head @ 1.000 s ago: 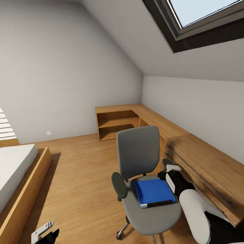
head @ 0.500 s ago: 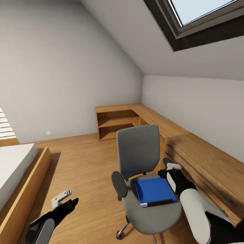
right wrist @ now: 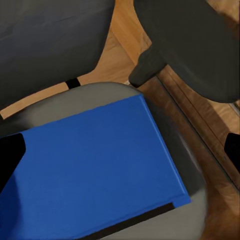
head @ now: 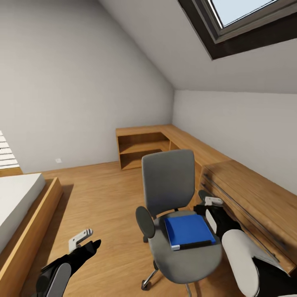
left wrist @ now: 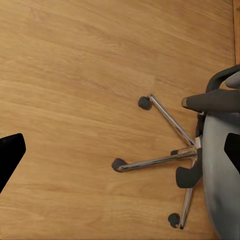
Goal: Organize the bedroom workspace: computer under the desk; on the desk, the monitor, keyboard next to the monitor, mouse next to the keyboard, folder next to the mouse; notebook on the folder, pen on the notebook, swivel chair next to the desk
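While a low oak shelving unit (head: 165, 144) runs along the far wall and turns down the right side as a long wooden cabinet (head: 255, 202), the swivel chair (head: 169, 181) stands on the wood floor (head: 103, 206) just beside that cabinet, its grey back toward the corner. A bed (head: 16, 206) with a wooden frame sits at the left, and a skylight (head: 247, 20) is set in the sloped ceiling.

On the chair's seat lies the folder (head: 187, 232), flat, blue, with a dark strip along its near edge. The chair's black armrest (head: 145, 219) stands on the folder's left, and the other armrest (right wrist: 190, 45) rises between the seat and the cabinet.

Hovering at the folder's right edge, close to the far armrest, is the right end effector (head: 211, 204); its wrist view looks straight down on the folder (right wrist: 90, 170), with its fingers spread wide apart at either side. Over bare floor, well apart from the chair, is the left end effector (head: 84, 239), fingers likewise spread, looking down on the chrome star base (left wrist: 165, 160) and casters.
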### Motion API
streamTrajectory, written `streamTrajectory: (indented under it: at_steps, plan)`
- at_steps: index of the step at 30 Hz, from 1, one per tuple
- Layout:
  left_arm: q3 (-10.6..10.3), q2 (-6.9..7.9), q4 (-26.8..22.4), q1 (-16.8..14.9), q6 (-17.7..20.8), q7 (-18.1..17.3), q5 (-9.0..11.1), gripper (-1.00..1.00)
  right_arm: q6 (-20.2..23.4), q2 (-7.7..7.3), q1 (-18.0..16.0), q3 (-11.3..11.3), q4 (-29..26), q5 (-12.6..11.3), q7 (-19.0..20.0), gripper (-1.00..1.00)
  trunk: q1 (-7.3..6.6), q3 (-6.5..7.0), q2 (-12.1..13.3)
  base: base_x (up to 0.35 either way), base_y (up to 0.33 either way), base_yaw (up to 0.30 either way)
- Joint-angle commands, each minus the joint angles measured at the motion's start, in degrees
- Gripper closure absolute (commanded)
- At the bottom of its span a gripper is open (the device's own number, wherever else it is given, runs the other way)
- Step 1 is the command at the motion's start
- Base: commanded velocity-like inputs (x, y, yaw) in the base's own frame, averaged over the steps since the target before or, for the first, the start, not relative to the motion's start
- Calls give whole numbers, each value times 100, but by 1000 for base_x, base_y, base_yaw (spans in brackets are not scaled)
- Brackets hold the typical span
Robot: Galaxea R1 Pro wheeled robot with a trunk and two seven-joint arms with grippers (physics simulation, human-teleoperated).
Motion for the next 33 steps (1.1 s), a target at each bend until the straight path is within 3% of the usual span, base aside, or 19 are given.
streamTrajectory:
  at_steps: [1, 7, 8, 12, 33]
  plan:
    - [8, -7, -8, -4, 20, 47, 60, -100, 13, -3, -6, -32, -3, 57, 13, -100, 23, -25, -46, 0, 0, 0]
    - [31, -16, -5, -4, 14, 49, 55, -100, -94, -20, -11, -34, 133, 53, 21, -100, 154, -133, -286, 0, 0, 0]
    - [49, -9, 1, -4, 11, 50, 64, -100, -365, 3, -10, -32, 275, 57, 30, -100, 176, -150, -326, 0, 0, 0]
    - [51, -6, 5, -4, 9, 50, 69, -100, -693, 115, -5, -39, 383, 62, 43, -100, 264, -222, -487, 0, 0, 0]
    - [47, 6, 111, -4, 0, 51, 55, -100, -726, 229, -3, -68, 409, -95, 15, -100, 725, -599, -1329, 0, 0, 0]
